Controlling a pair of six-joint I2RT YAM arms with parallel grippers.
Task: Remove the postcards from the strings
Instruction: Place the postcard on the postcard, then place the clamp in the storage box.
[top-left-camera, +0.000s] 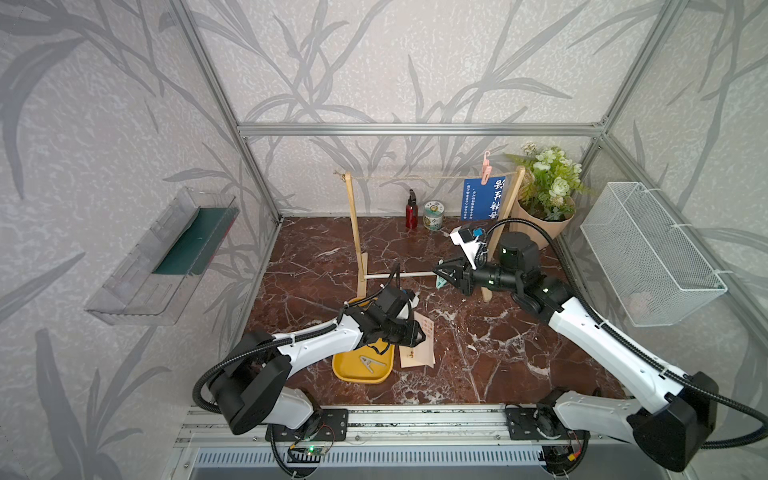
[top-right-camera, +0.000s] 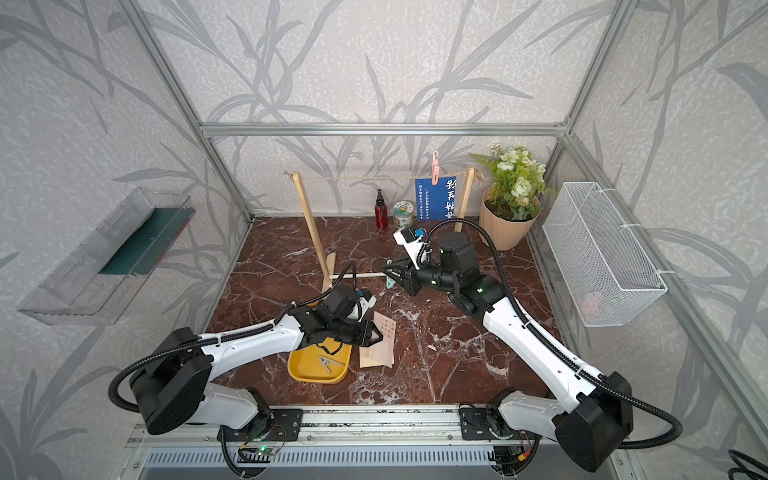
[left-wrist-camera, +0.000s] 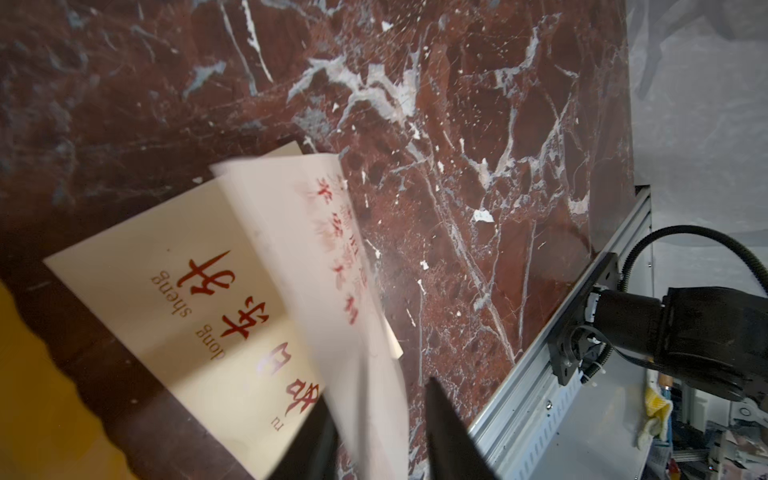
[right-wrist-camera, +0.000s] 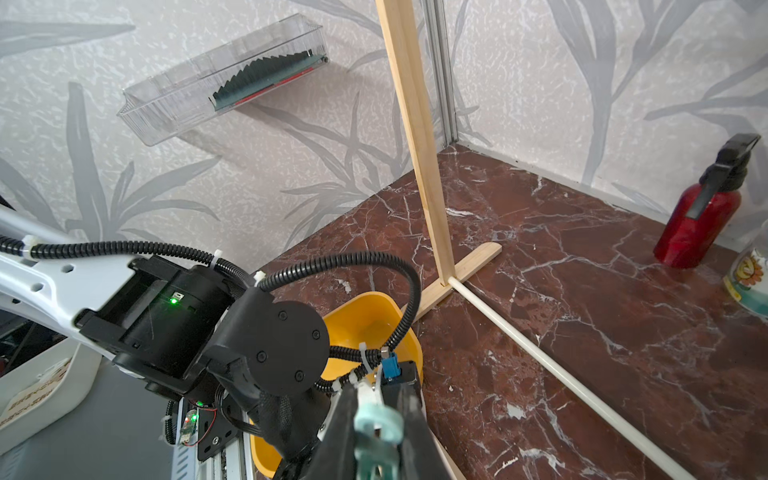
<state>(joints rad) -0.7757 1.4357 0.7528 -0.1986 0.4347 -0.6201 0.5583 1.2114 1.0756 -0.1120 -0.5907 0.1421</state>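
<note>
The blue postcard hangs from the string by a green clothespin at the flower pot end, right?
Not green: the clothespin holding the blue postcard on the string is pink, as both top views show. The rest is right.

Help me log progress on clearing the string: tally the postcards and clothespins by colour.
cream rectangular paper postcards with red-brown calligraphy: 2
dark blue rectangular postcard with white calligraphy: 1
pink plastic clothespin: 1
mint plastic clothespin: 1
greyish-beige plastic clothespin: 1
Total: 6
</note>
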